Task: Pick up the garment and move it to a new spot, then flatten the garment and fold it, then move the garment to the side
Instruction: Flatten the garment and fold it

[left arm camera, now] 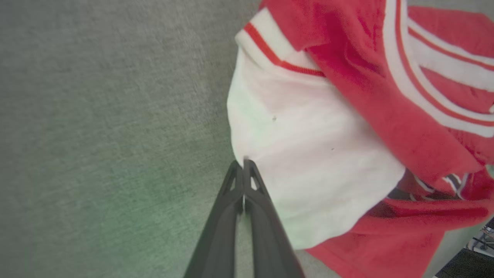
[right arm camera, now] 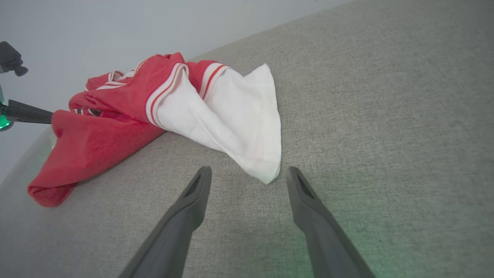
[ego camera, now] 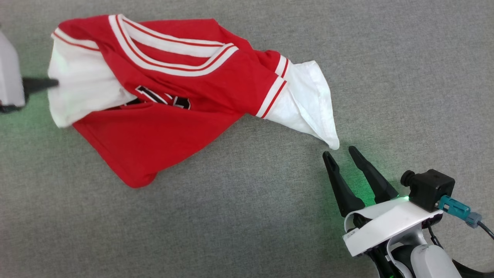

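Your shut left gripper (left arm camera: pixel 244 162) holds the red cloth jersey (ego camera: pixel 173 127); slide the open, empty right gripper (ego camera: pixel 339 151) around its white sleeve tip (ego camera: pixel 330 139).

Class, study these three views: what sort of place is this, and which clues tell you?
Probably a robotics lab: grey cloth-covered worktop, bare pale wall, and a left end effector and right end effector at one red jersey.
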